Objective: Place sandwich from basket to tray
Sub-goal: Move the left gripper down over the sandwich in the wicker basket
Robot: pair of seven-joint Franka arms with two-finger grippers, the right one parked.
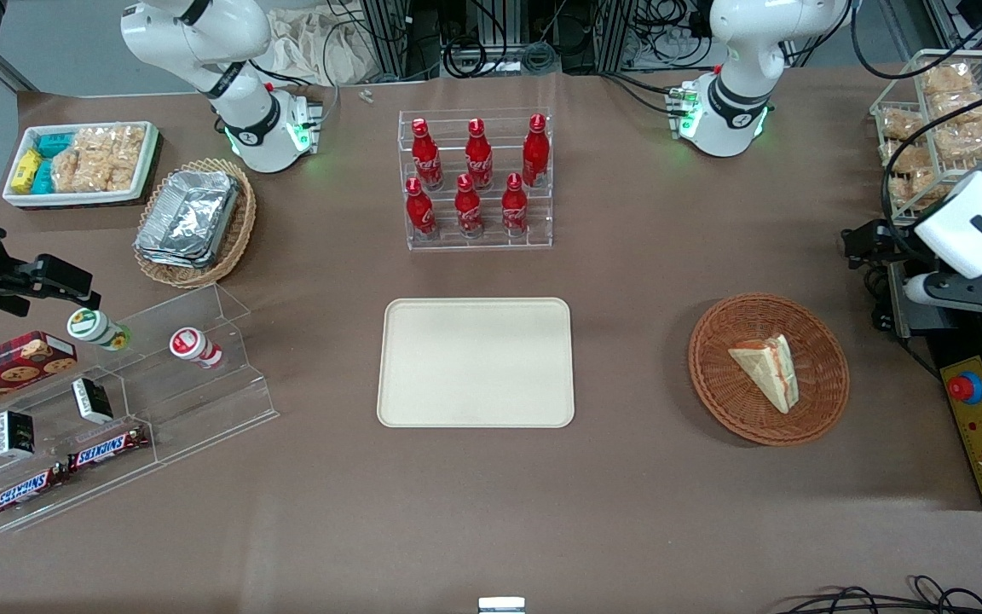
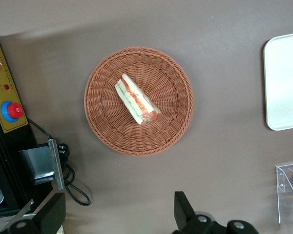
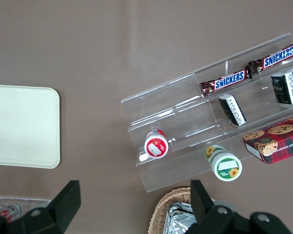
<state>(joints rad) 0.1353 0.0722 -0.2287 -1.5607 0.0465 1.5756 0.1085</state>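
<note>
The sandwich (image 1: 768,368), a pale wedge with red and green filling, lies in the round reddish-brown basket (image 1: 823,375) toward the working arm's end of the table. The cream tray (image 1: 476,362) lies flat mid-table and holds nothing. My left gripper (image 1: 870,256) hangs high above the table's working-arm end, beside the basket and a little farther from the front camera. In the left wrist view the gripper (image 2: 119,217) is open wide and empty, well apart from the sandwich (image 2: 136,100) in the basket (image 2: 171,87). The tray's edge (image 2: 285,83) also shows there.
A clear rack of red cola bottles (image 1: 476,183) stands farther from the camera than the tray. A yellow control box (image 1: 981,426) with cables lies beside the basket. An acrylic shelf of snacks (image 1: 116,401), a foil-tray basket (image 1: 193,223) and a white bin (image 1: 82,162) lie toward the parked arm's end.
</note>
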